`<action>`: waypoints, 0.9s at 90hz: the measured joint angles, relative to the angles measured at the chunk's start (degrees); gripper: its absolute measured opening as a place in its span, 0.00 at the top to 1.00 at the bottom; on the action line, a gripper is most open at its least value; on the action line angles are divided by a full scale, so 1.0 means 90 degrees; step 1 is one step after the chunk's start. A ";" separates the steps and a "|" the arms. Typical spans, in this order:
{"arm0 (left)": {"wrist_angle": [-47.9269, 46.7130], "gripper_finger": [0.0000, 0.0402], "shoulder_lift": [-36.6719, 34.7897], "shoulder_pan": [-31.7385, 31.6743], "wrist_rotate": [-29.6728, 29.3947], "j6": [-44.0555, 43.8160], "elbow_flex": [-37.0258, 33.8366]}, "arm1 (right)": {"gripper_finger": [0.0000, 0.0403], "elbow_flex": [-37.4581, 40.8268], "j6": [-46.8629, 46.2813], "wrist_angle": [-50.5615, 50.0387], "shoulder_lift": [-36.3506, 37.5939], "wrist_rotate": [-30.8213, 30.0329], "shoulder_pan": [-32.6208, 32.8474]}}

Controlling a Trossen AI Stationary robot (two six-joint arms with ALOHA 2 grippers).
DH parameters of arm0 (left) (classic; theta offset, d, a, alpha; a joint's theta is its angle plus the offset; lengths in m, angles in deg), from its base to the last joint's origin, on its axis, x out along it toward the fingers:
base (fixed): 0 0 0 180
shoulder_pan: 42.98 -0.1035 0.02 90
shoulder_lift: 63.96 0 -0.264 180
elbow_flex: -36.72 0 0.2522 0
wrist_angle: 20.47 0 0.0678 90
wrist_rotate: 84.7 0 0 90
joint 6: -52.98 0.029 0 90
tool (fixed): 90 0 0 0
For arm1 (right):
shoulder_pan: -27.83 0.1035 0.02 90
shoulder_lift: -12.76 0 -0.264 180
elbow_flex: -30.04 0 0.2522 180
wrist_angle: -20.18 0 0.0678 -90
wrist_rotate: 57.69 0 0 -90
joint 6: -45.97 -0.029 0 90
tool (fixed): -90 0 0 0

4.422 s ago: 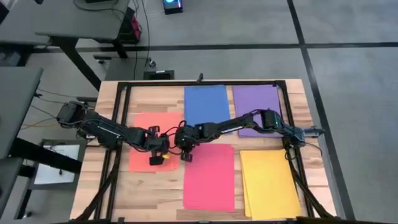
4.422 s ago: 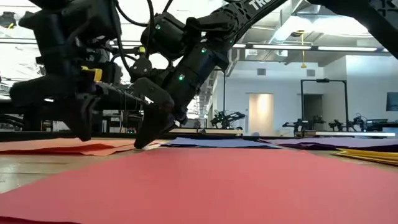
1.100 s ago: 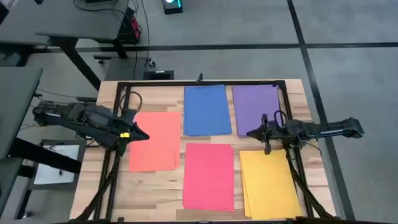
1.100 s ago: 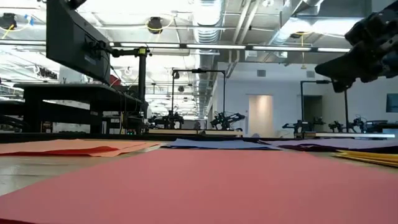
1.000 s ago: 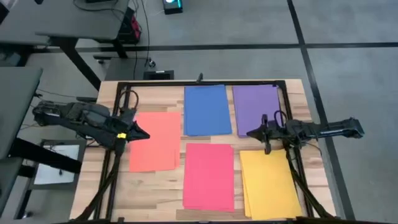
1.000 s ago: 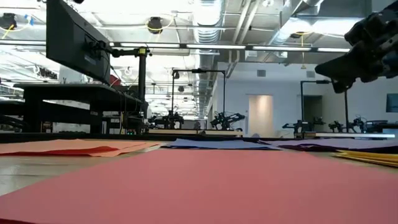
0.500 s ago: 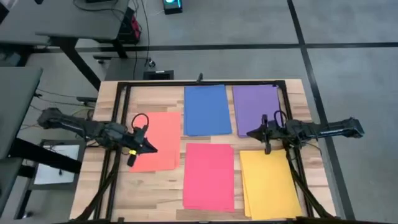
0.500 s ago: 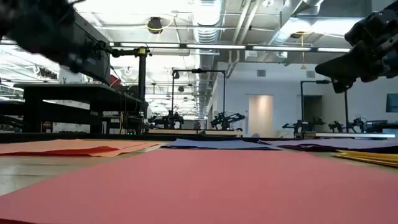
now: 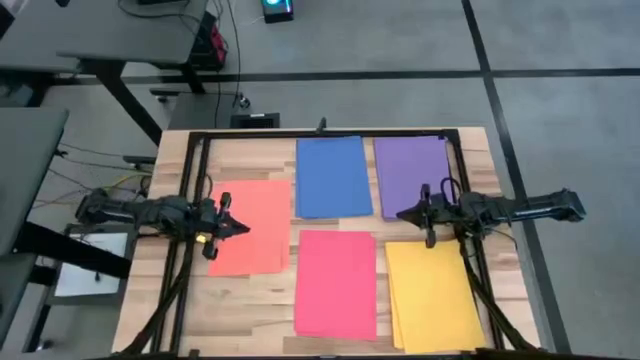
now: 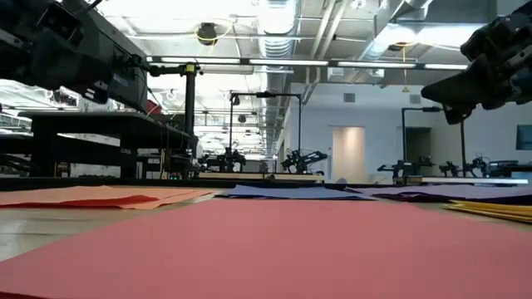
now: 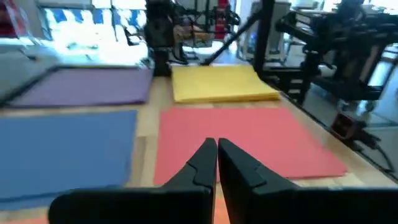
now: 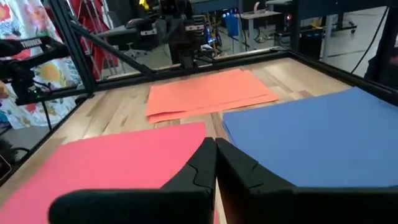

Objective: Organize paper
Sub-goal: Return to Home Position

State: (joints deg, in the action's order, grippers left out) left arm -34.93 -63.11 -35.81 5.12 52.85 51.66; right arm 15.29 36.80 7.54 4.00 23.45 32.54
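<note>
Five sheets of paper lie flat on the wooden table: salmon-orange [image 9: 255, 235] at the left, blue [image 9: 333, 177] and purple [image 9: 415, 175] at the far side, pink-red [image 9: 336, 283] and yellow [image 9: 433, 295] at the near side. My left gripper [image 9: 243, 228] hovers shut over the orange sheet's left part, pointing toward the table's right. My right gripper [image 9: 401, 214] hovers shut near the purple sheet's near left corner, pointing left. Both hang clear above the table, as the low view shows for the right gripper [image 10: 440, 90].
A black metal frame [image 9: 330, 134] runs around the table's far, left and right sides. Bare wood shows between the sheets and along the near left. Other tables and equipment stand in the room beyond.
My left arm has swung down along the table's left edge and now lies nearly level across it. Its shut gripper has shifted a little toward the near edge over the orange sheet. The sheets have kept their places.
</note>
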 joint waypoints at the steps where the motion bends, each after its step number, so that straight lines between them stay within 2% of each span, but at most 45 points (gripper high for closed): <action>1: 0.0103 1.00 -0.0011 -0.0026 -0.0003 0.0023 -0.0061 | 1.00 0.0000 0.0000 0.0003 -0.0001 0.0000 0.0000; 14: 0.0131 1.00 -0.0096 -0.0169 -0.0013 0.0294 -0.0061 | 1.00 0.0007 0.0002 0.0053 -0.0025 -0.0002 0.0002; 39: 0.0129 1.00 0.0206 -0.0169 -0.0010 0.0122 -0.0073 | 1.00 0.0007 0.0012 0.0059 -0.0025 -0.0002 0.0000; 81: 0.0134 1.00 0.0209 -0.0167 -0.0013 0.0091 -0.0083 | 1.00 0.0007 0.0017 0.0061 -0.0025 -0.0002 0.0001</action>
State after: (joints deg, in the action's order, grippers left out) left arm -33.72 -61.24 -37.31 5.00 53.67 50.91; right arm 15.35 36.95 8.09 3.77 23.42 32.55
